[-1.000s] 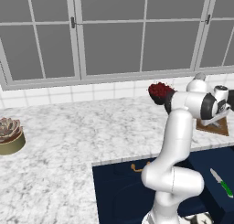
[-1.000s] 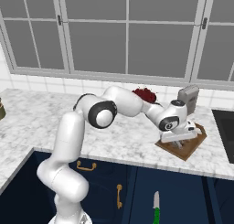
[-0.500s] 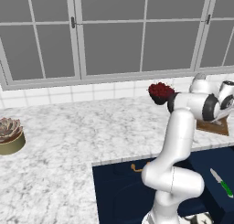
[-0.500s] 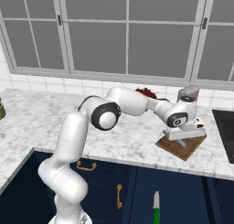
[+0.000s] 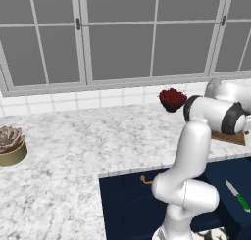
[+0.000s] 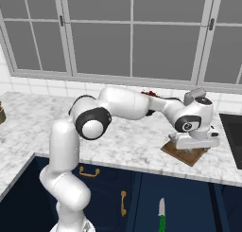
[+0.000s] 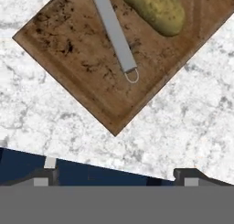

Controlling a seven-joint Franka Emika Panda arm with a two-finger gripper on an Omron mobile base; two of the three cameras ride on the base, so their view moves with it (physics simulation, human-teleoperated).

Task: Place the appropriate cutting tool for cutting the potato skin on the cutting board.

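Note:
The brown wooden cutting board point(image 7: 87, 67) lies askew on the marble counter, one corner pointing toward the front edge. A grey metal peeler point(image 7: 115, 35) with a wire loop at its end rests flat on the board. Beside it sits the yellowish potato point(image 7: 157, 8). My gripper point(image 7: 118, 175) hovers above the board's near corner, open, its fingertips point(image 7: 45, 173) wide apart with nothing between them. From the right base, the gripper point(image 6: 191, 148) hangs just over the board point(image 6: 182, 154). In the left base view, the board point(image 5: 230, 137) peeks out under my forearm.
A dark bowl of red things point(image 5: 172, 98) stands near the window behind the board. A green-handled knife point(image 6: 161, 217) lies low in front of the blue cabinets. A potted succulent point(image 5: 11, 145) sits far left. A dark cooktop point(image 6: 234, 127) borders the counter on the right.
The wrist has turned and the hand has shifted a little to the right above the board. Board and bowl stay put.

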